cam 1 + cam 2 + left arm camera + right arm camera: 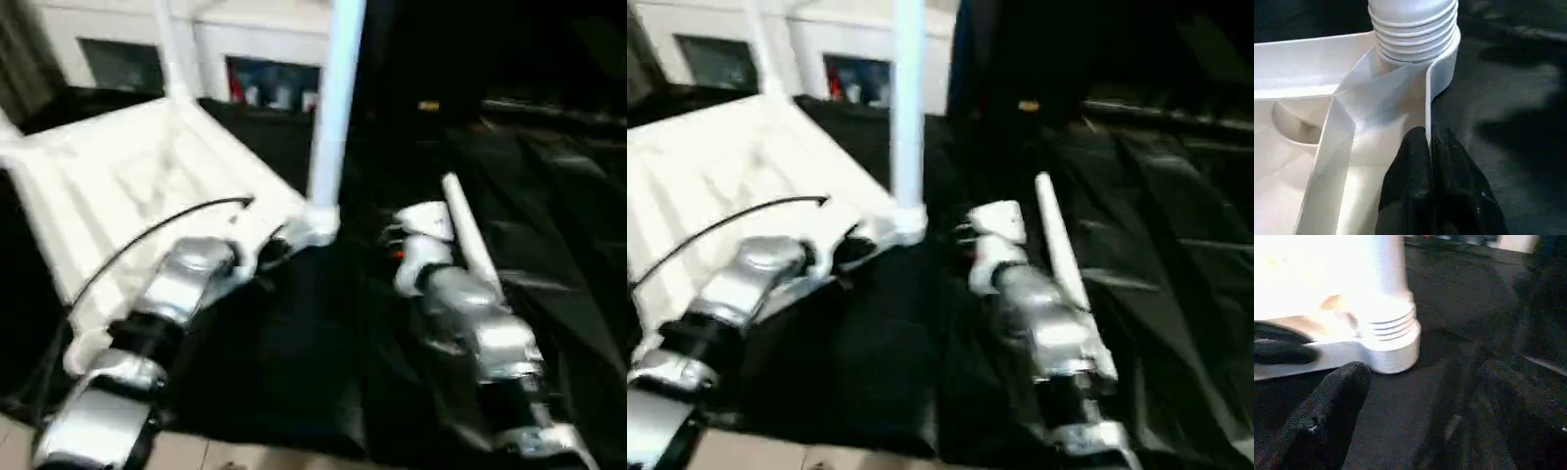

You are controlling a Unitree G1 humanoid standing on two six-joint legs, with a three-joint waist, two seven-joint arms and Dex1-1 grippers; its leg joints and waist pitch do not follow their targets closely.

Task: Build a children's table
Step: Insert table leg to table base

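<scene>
White ribbed table top (137, 186), white leg (333, 108), black drape (549, 225), silver forearms (181, 279).

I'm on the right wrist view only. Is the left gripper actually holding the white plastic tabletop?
Observer: Yes. The left gripper is shut on the thin rim of the white ribbed plastic tabletop, just beside the corner socket.
Operator: Any legs lying loose?
Observer: One long white tapered tube leg lies on the black cloth, beside the right forearm.
Operator: How many stand upright?
Observer: Three: the near upright leg in that socket, and two far upright legs.
</scene>
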